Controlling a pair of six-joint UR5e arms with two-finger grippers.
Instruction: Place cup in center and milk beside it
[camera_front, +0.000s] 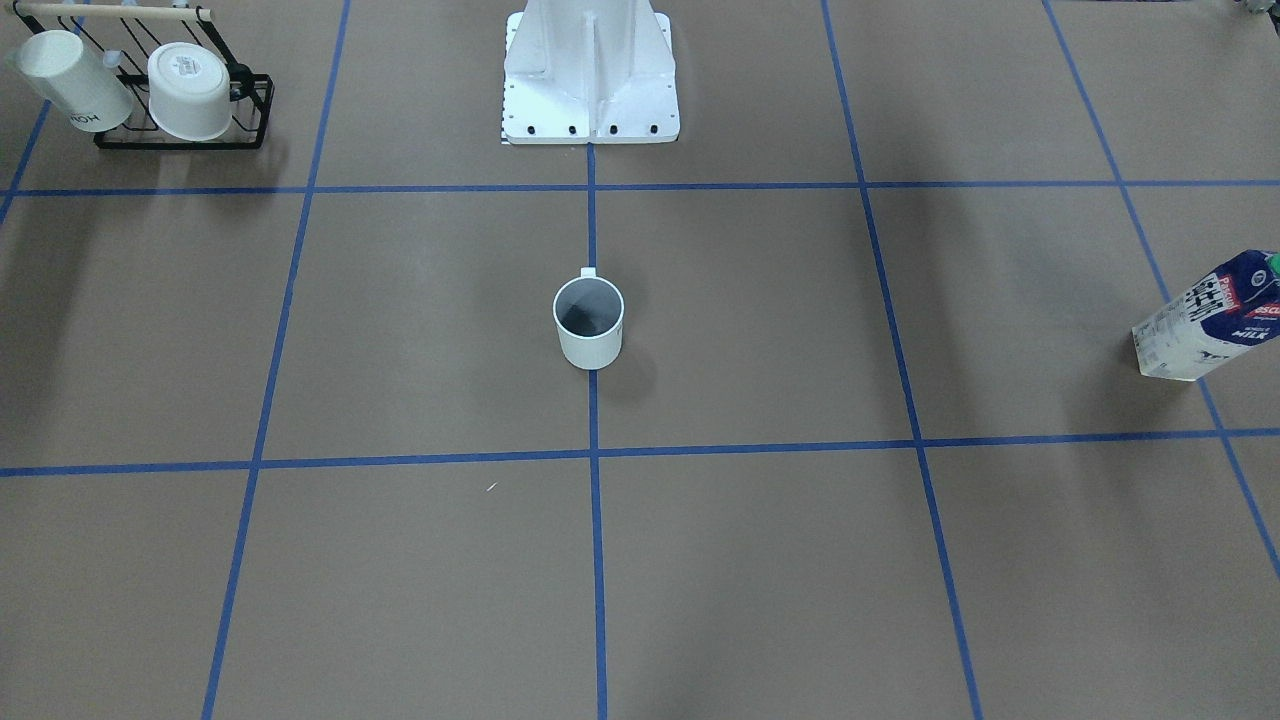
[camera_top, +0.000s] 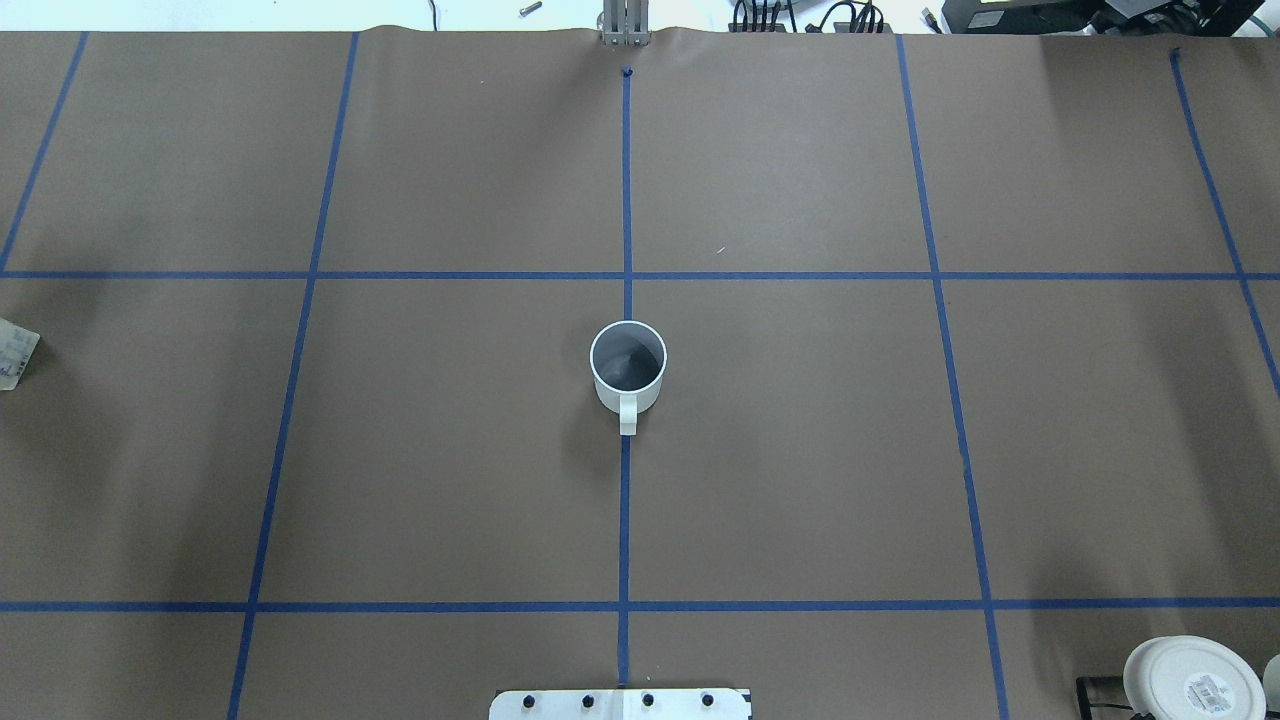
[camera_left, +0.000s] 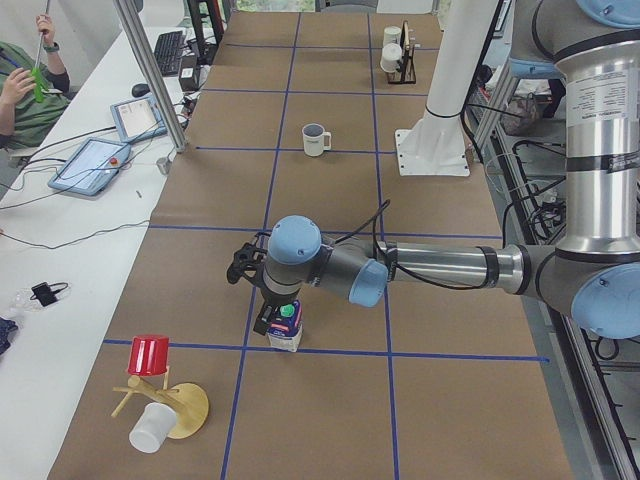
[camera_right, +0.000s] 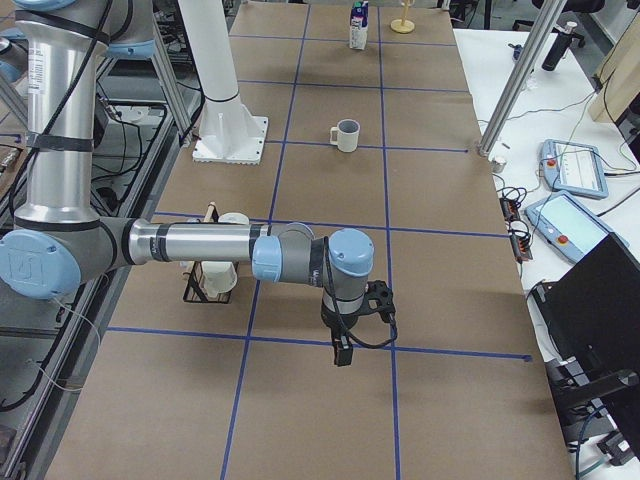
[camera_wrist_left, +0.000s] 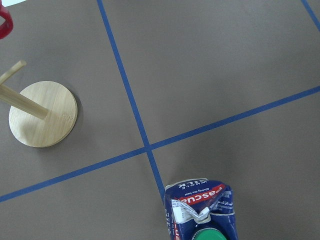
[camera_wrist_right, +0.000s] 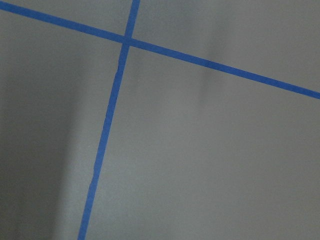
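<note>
the milk (camera_left: 285, 330) stands upright, long axis vertical, at the far left end of the table, well apart from the cup (camera_top: 628, 367). in the overhead view it lies at 9 o'clock from the cup, cropped to a sliver at the edge. your left gripper (camera_left: 270, 320) sits right at the carton, so the left arm is much the nearer. only the left side view shows the gripper, and it is open. the left wrist view shows the green cap (camera_wrist_left: 207, 235) at 6 o'clock and no fingers. the cup stands in the center (camera_top: 480, 440) on the blue line (camera_top: 625, 180), with its handle at 6 o'clock. your right gripper (camera_right: 343, 352) hangs over bare table, and it is open too. by my judgement, the carry should run toward 3 o'clock.
</note>
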